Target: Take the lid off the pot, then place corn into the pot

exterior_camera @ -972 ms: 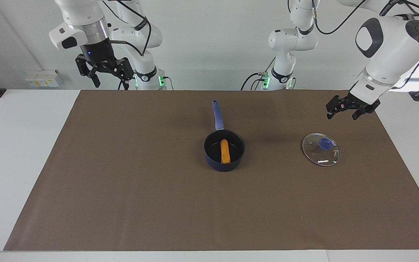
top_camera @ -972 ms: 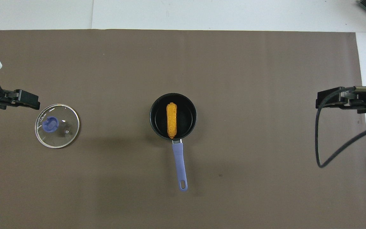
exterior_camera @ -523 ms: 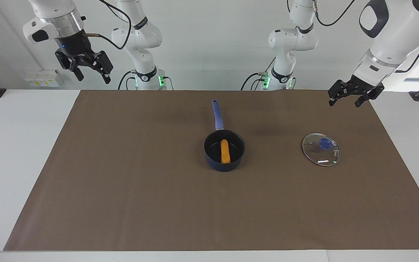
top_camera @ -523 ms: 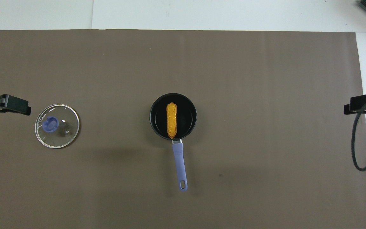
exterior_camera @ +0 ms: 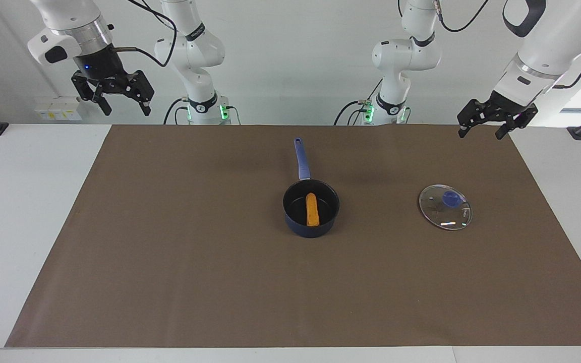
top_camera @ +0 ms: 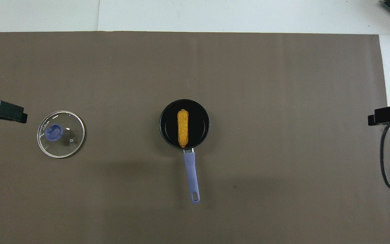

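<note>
The brown mat [exterior_camera: 169, 282] was seen covering most of the table, with the pot [exterior_camera: 310, 208] near its centre, handle pointed toward the robots. The lid [exterior_camera: 445, 206] was found flat on the mat, well apart from the pot, toward the left arm's end of the table. The corn [exterior_camera: 312, 209] was lying inside the pot.

The left gripper [exterior_camera: 484, 126] was held raised over the mat's edge at that end, fingers spread and nothing gripped. The right gripper [exterior_camera: 121, 102] was raised over the right arm's end of the table, fingers likewise apart and empty.

Both steps were judged done, so little risk was noted. A low sweep by the left arm could knock the lid. The long handle could be caught by a passing arm, tipping the pot and spilling the corn.
</note>
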Motion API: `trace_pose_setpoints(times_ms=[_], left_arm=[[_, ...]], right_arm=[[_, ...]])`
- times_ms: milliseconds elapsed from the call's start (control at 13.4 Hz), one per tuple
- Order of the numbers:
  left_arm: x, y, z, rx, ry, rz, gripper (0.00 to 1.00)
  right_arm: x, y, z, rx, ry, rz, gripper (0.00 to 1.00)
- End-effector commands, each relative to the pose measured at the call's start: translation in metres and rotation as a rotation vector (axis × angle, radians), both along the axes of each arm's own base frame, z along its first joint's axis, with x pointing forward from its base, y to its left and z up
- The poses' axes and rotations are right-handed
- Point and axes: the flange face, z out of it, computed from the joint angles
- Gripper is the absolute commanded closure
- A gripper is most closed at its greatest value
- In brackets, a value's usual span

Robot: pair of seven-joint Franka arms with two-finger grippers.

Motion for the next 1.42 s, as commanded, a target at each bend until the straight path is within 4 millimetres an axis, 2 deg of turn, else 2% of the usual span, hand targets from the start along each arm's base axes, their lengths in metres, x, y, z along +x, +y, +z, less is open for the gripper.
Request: trace_pose_setpoints(times_ms=[0, 224, 523, 897, 1346], left_arm=[[0.000, -0.002, 0.003, 0.006, 0.013, -0.004, 0.00], [-0.001, -0.002, 0.003, 0.000, 0.012, -0.001, 0.00], [-0.001, 0.000, 0.003, 0.000, 0.012, 0.007, 0.00], [-0.001, 0.012, 0.003, 0.000, 0.012, 0.031, 0.00], [-0.001, 0.013, 0.003, 0.001, 0.012, 0.031, 0.00]], right_arm=[[-0.010, -0.013, 0.000, 0.012, 0.007, 0.010, 0.00], [-0.010, -0.017, 0.000, 0.012, 0.005, 0.002, 0.00], [-0.010, -0.010, -0.004, 0.008, 0.014, 0.017, 0.00], [-0.011, -0.013, -0.008, -0.035, 0.025, 0.024, 0.00], [-0.011, -0.013, -0.009, -0.045, 0.022, 0.034, 0.00]])
